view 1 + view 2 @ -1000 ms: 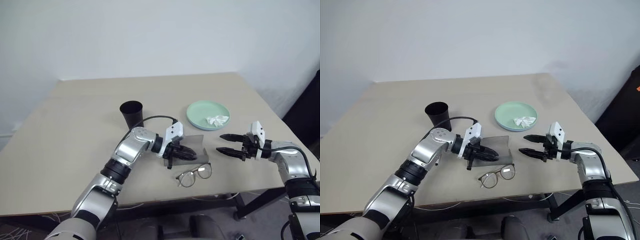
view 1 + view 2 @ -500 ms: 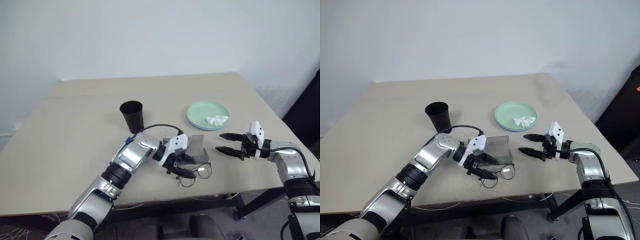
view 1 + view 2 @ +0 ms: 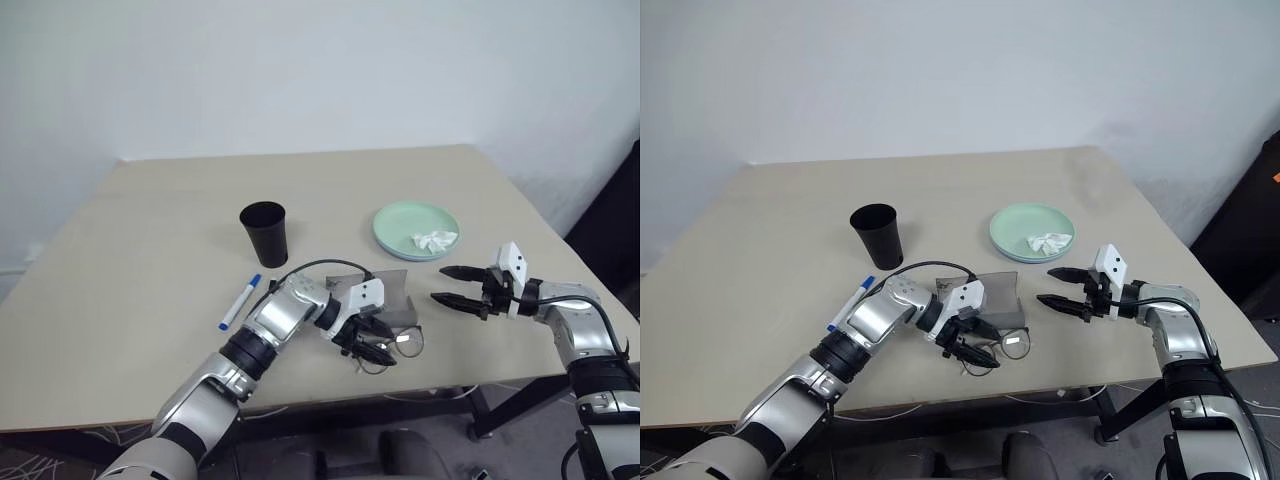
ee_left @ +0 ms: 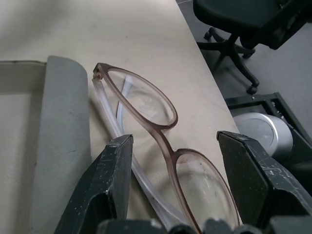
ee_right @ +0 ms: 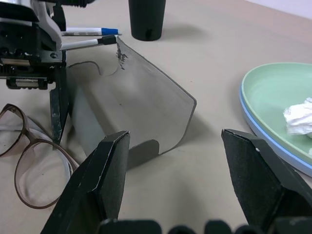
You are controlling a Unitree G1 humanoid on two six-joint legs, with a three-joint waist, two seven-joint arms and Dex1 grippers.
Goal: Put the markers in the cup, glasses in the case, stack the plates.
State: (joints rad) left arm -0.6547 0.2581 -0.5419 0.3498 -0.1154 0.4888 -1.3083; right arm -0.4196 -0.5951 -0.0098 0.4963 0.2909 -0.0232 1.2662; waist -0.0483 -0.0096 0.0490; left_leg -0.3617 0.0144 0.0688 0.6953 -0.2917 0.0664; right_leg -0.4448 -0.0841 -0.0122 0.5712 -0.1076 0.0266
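While the beige surface (image 3: 150,260) carries everything, the largest items on it are the two stacked plates (image 3: 400,225), the mint green one seated on the light blue one toward the far right, with a crumpled white scrap (image 3: 434,240) lying in the green plate. Nearer the middle, the black cup (image 3: 265,233) is seen standing upright, well apart from the plates. The grey case (image 5: 131,114) is found open between the cup and the front edge, its translucent lid raised and tilted. Just in front of the case, touching or nearly touching its edge, the glasses (image 4: 156,136) are laid with their lenses facing up and temples folded beneath. The left gripper (image 3: 372,340) is lowered over the glasses, its fingers (image 4: 105,180) parted on either side of the frame's bridge without being closed on it, so nothing is gripped. The right gripper (image 3: 450,287) is held above the surface to the right of the case, its fingers (image 5: 109,168) spread wide and empty, pointed toward the case. One marker (image 3: 239,301), pale with a blue cap, is left lying flat to the left of the left arm, in front of the cup.
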